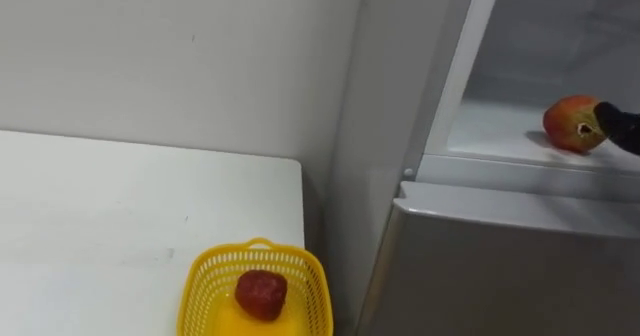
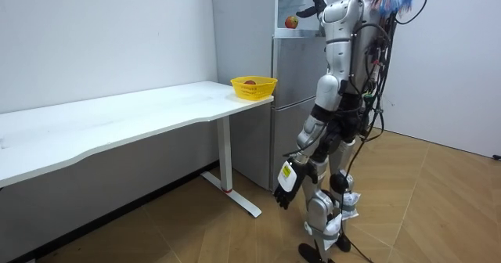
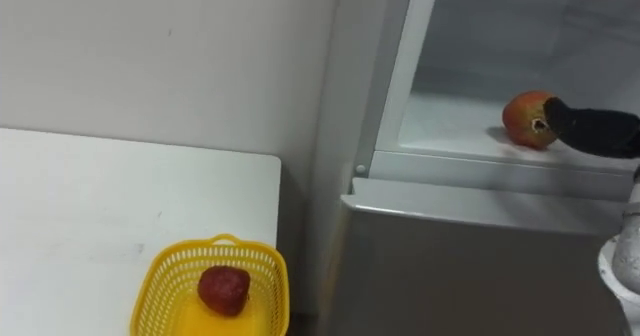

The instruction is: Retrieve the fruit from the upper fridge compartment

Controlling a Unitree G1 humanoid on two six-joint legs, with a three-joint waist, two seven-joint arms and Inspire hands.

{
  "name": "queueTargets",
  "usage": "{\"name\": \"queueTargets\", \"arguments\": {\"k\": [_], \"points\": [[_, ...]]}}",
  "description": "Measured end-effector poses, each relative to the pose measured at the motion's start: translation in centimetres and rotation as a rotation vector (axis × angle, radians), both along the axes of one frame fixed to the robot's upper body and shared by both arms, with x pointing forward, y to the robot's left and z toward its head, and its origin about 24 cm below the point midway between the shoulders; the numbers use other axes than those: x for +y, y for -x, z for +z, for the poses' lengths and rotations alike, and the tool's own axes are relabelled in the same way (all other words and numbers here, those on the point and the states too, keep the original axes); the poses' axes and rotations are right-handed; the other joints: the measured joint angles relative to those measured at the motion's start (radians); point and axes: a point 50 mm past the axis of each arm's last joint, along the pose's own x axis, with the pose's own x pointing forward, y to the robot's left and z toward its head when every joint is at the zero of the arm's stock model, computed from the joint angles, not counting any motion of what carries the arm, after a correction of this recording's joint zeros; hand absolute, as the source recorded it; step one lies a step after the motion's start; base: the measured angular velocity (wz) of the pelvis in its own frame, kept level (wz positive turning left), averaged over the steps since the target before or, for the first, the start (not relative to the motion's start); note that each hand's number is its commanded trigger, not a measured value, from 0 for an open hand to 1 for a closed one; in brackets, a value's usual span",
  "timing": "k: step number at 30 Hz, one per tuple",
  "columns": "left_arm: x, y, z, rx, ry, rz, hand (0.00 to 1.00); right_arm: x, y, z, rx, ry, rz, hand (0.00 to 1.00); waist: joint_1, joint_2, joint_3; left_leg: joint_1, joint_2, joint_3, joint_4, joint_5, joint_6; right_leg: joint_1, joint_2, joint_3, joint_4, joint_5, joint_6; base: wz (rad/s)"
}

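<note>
You will find the red-orange fruit [image 1: 572,124] lying on the upper fridge shelf [image 1: 495,128], near its front edge. Right hand [image 3: 598,129] reaches in, fingers outstretched, tips against the fruit, not closed round it. Left hand [image 2: 286,186] hangs relaxed by the thigh. A yellow basket [image 1: 205,276] sits at the table [image 1: 100,206] corner.

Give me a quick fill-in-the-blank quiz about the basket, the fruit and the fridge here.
The basket on the table is ____ in colour. It holds ____ red fruit. The right hand reaches for the round fruit in the ____ compartment of the fridge.
Missing words: yellow; one; upper.
</note>
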Motion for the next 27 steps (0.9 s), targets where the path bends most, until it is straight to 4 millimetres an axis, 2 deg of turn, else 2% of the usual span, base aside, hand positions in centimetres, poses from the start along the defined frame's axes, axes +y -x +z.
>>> {"name": "queueTargets", "arguments": {"k": [5,12,19,22,27], "points": [[0.6,0.3,0.2,-0.002,-0.018,0.012,0.00,-0.1,-1.1,0.5,0.050,0.008,0.037,0.00,-0.002,0.001,-0.0019,0.000,-0.001,-0.009,0.000,0.000,0.000,0.007,0.000,-0.005,0.000,0.000,0.000,0.03],[1.4,0.0,0.7,-0.019,-0.038,0.001,0.00,-0.4,-2.7,-0.9,0.211,-0.011,0.100,0.00,0.001,-0.008,-0.0032,0.004,-0.002,-0.018,0.000,0.000,0.000,0.016,0.000,-0.009,-0.002,0.000,0.000,0.03],[1.4,-0.1,0.7,-0.009,-0.026,0.002,0.00,-0.3,-3.1,-2.1,0.303,-0.042,0.164,0.00,0.022,-0.016,-0.0035,0.001,-0.003,-0.019,0.001,0.000,0.000,0.015,-0.001,-0.015,-0.007,0.000,0.000,0.01],[1.4,0.1,0.7,-0.006,-0.029,0.005,0.00,-0.8,-3.1,-2.6,0.323,-0.091,0.182,0.00,0.041,-0.018,-0.0053,0.000,-0.003,-0.023,0.001,0.000,0.000,0.018,-0.001,-0.025,-0.012,0.000,0.000,0.05],[1.7,0.9,0.8,0.017,-0.047,0.035,0.00,-2.0,-3.2,-3.1,0.355,-0.167,0.191,0.00,0.045,-0.016,-0.0043,-0.007,-0.005,-0.047,0.000,0.000,0.000,0.024,-0.004,-0.045,-0.012,0.000,0.000,0.12]]}}
